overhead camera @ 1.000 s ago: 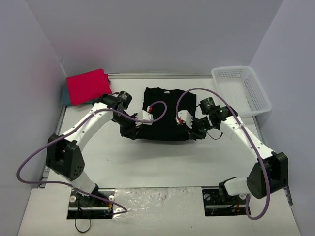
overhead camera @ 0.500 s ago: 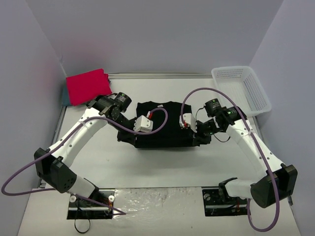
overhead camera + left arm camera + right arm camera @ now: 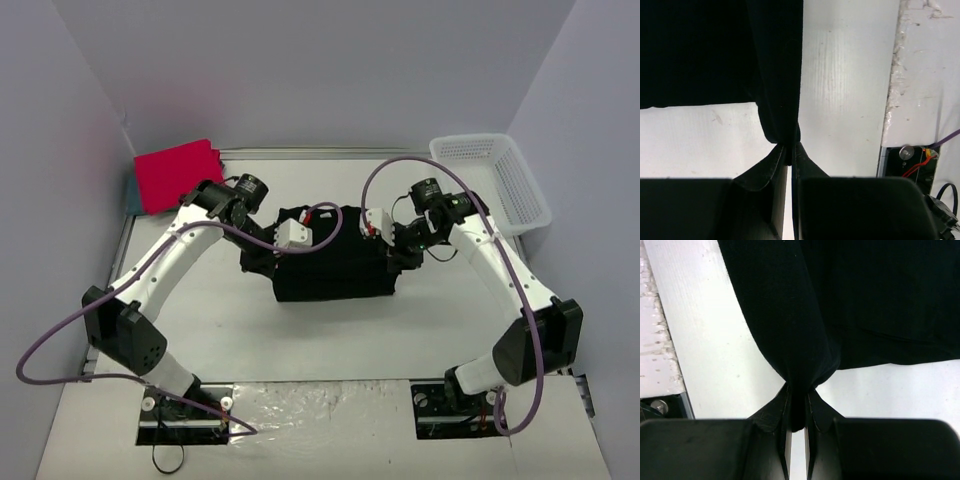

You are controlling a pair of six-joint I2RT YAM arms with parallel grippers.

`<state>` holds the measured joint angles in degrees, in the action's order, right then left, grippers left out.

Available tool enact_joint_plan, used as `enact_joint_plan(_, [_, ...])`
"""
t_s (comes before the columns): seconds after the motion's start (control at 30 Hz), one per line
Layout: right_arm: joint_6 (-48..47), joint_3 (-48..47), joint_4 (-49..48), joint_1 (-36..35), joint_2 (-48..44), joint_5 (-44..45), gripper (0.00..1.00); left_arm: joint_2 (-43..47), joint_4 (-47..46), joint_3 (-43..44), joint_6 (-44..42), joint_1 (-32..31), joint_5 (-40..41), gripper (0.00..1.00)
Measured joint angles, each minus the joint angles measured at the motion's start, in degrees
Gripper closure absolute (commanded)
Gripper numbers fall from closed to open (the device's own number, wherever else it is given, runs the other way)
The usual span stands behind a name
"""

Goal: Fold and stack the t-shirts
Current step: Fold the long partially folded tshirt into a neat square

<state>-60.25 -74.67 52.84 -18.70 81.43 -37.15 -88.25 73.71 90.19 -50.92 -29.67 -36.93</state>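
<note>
The black t-shirt [image 3: 335, 268] lies partly folded in the middle of the table. My left gripper [image 3: 266, 254] is shut on its left edge, and the left wrist view shows the fingertips [image 3: 789, 150] pinching a hanging fold of the black cloth [image 3: 700, 50]. My right gripper [image 3: 396, 252] is shut on the right edge, with a thick bunch of the black cloth [image 3: 865, 300] squeezed between its jaws [image 3: 799, 396]. A folded red-pink t-shirt [image 3: 178, 175] rests at the far left corner, and a teal-blue one [image 3: 131, 196] peeks out under it.
A white mesh basket [image 3: 492, 182] stands at the far right. Purple cables loop over both arms above the shirt. In the left wrist view the table's edge [image 3: 892, 90] and an arm base [image 3: 912, 157] show to the right.
Both grippers kept their hold. The black shirt slid toward the near side and grew shorter front to back; in the last half second both wrists drew back toward the far side.
</note>
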Motion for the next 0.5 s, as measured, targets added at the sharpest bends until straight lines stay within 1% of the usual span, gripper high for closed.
enact_joint_plan(0.27, [-3.2, -6.4, -0.9, 3.8, 10.2, -0.4, 1.0, -6.9, -3.0, 5.6, -0.2, 3.0, 1.0, 0.98])
enact_joint_plan(0.5, [-5.9, -16.8, -1.6, 6.7, 22.7, -1.2, 1.0, -17.9, -3.7, 16.1, -1.7, 6.0, 1.0, 0.98])
